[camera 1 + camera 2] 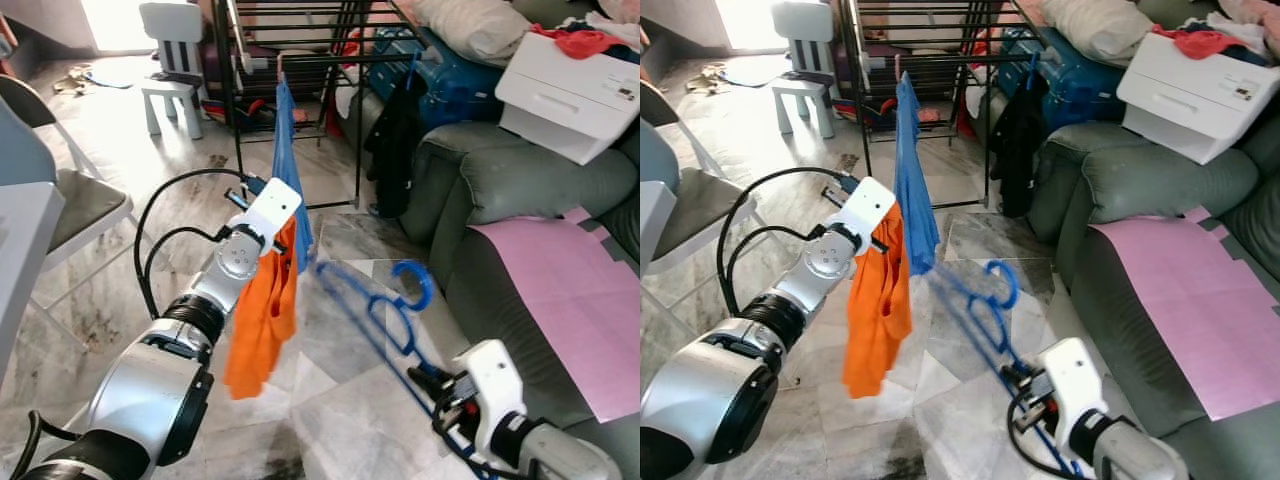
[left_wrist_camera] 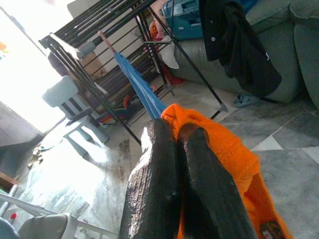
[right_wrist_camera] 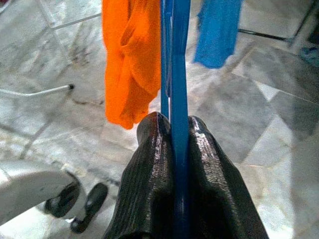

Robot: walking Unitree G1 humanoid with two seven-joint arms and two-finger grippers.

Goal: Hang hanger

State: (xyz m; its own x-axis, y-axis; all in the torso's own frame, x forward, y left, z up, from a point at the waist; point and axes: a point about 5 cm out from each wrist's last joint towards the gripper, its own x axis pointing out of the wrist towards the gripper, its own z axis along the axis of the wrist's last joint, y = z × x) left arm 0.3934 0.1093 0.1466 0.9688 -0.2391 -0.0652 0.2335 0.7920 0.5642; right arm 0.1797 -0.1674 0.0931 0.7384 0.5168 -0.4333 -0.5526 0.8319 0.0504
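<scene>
Below the drying rack (image 1: pixel 300 60), the right gripper (image 3: pixel 174 149) clenched the blue hanger (image 1: pixel 385 310), its long axis running up-left toward the left gripper (image 2: pixel 174 134), which was clamped on the orange garment (image 1: pixel 262 320).

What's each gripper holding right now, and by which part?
The left gripper is shut on the orange cloth, pinched at its top edge. The right gripper clamps the blue hanger by one sloping shoulder, beside the hook.

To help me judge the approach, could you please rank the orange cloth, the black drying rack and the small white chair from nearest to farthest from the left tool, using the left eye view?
1. Orange cloth: pinched in the left tool, hanging below it.
2. Black drying rack: farther ahead, beyond the blue cloth.
3. Small white chair: farthest, to the rack's left near the bright doorway.
</scene>
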